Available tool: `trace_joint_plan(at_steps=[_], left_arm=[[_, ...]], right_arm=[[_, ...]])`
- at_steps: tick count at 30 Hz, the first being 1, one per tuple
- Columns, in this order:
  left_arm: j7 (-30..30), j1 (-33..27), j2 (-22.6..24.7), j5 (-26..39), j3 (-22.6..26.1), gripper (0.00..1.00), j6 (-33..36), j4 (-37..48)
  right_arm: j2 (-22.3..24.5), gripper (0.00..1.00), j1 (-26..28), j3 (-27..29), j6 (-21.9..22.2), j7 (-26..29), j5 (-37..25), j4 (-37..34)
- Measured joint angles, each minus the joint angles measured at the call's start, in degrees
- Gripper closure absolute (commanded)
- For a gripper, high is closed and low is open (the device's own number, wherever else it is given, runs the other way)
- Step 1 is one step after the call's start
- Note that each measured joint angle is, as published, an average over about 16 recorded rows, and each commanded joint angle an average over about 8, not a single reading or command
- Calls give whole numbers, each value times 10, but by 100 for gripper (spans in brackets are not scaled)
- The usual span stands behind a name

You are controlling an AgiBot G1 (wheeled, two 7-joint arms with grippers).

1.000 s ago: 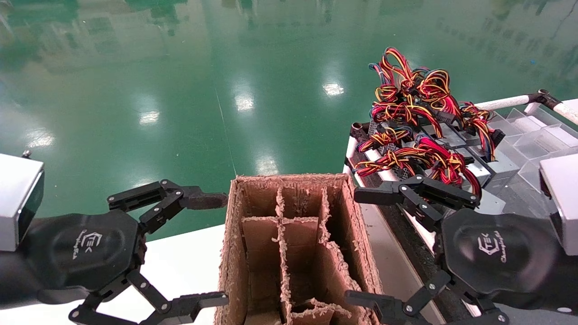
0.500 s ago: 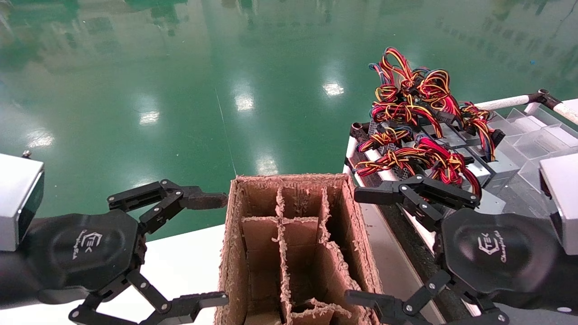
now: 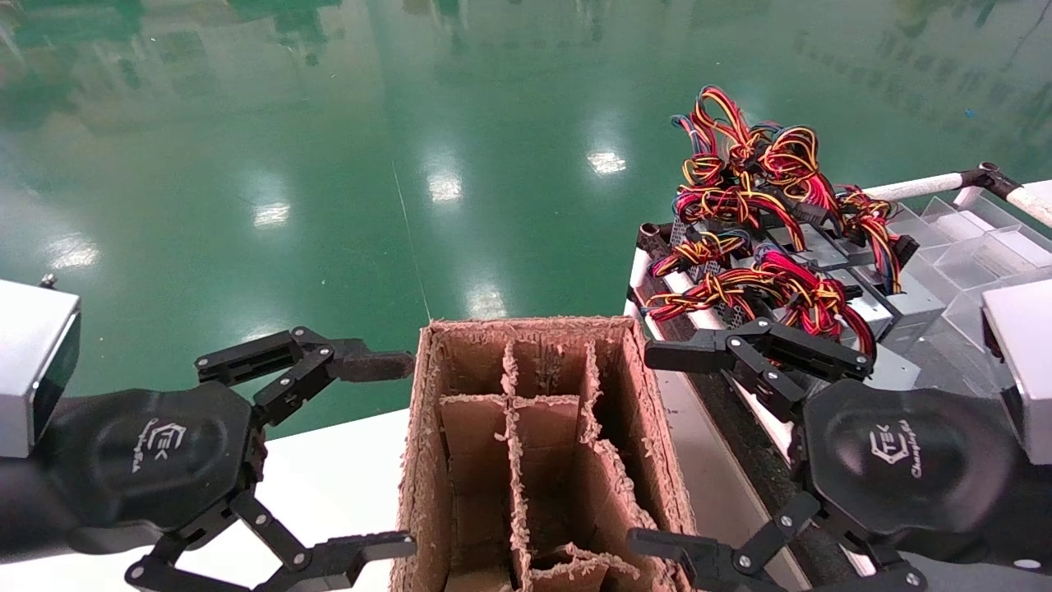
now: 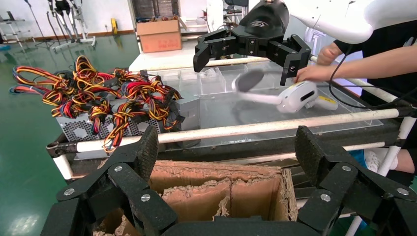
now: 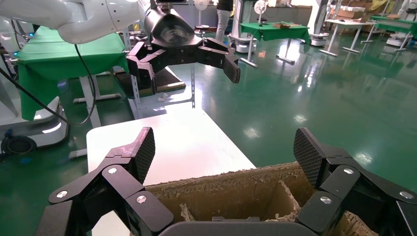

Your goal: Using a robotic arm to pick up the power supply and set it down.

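Both sets of jaws stand wide apart, holding nothing. The left gripper point(image 3: 386, 448) hangs just left of the worn cardboard box point(image 3: 538, 452) with its dividers; the right gripper point(image 3: 657, 448) hangs just right of it. The power supply point(image 3: 744, 271), its red, yellow and black wires heaped on top, sits farther off to the right on the cart point(image 3: 649, 271), clear of both grippers.
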Motion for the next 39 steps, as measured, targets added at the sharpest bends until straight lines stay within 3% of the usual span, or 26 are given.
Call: trace_joint_plan(at_steps=[39], left_arm=[[0, 0, 0, 0, 0, 0, 0, 0]], right_arm=[[0, 0, 0, 0, 0, 0, 0, 0]])
